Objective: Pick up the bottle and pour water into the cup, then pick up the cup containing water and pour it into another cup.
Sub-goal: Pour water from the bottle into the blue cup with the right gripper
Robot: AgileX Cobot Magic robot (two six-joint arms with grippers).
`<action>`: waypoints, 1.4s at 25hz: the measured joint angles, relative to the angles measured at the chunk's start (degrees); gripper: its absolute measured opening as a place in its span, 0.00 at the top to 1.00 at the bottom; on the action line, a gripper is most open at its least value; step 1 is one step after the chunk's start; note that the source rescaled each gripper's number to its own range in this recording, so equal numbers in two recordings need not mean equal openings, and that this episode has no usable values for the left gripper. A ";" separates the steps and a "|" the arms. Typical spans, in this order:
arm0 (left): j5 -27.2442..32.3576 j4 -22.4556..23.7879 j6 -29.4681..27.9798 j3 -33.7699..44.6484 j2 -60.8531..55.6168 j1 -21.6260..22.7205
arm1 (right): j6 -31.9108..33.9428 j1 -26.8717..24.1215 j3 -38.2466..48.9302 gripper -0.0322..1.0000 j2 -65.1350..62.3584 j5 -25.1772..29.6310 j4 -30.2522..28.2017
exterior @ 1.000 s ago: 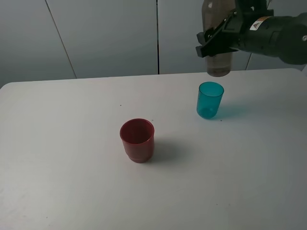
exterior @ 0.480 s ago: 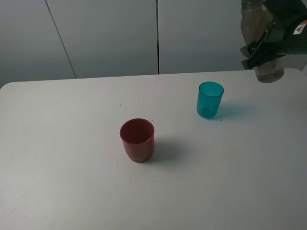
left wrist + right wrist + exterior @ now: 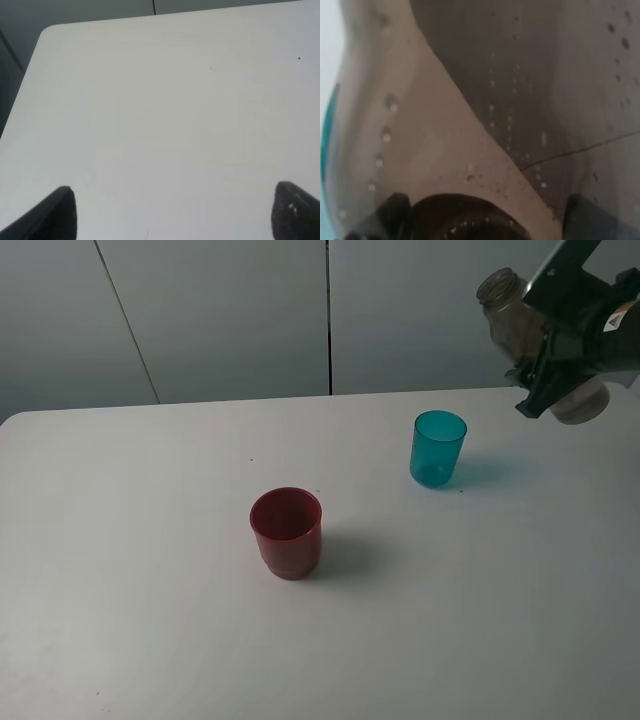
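My right gripper (image 3: 553,368) is shut on the smoky-brown bottle (image 3: 520,328) and holds it in the air at the far right, tilted with its open neck up and to the left. The bottle fills the right wrist view (image 3: 485,100), wet with droplets. The teal cup (image 3: 437,448) stands upright on the table, left of and below the bottle. The red cup (image 3: 287,532) stands upright near the table's middle. My left gripper (image 3: 172,212) is open over bare table, seen only in the left wrist view.
The white table (image 3: 150,570) has its back edge against grey wall panels (image 3: 220,310). Its rounded corner shows in the left wrist view (image 3: 47,32).
My right gripper has carried the bottle from above the teal cup to the right and tilted it, neck to the left. The cups have not moved.
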 joint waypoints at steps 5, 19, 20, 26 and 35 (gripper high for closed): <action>0.00 0.00 0.00 0.00 0.00 0.00 | -5.36 0.00 0.00 0.93 0.35 0.00 -0.25; 0.00 0.00 0.31 0.00 0.00 0.00 | -21.13 0.00 0.00 0.93 7.99 0.45 0.29; 0.00 0.00 0.31 0.00 0.00 0.00 | -22.64 0.00 0.00 0.93 8.35 0.45 1.34; 0.00 0.00 0.31 0.00 0.00 0.00 | -33.61 0.00 0.00 0.93 9.63 -0.84 8.66; 0.00 0.00 0.31 0.00 0.00 0.00 | -51.32 0.00 0.00 0.93 10.08 -7.06 19.90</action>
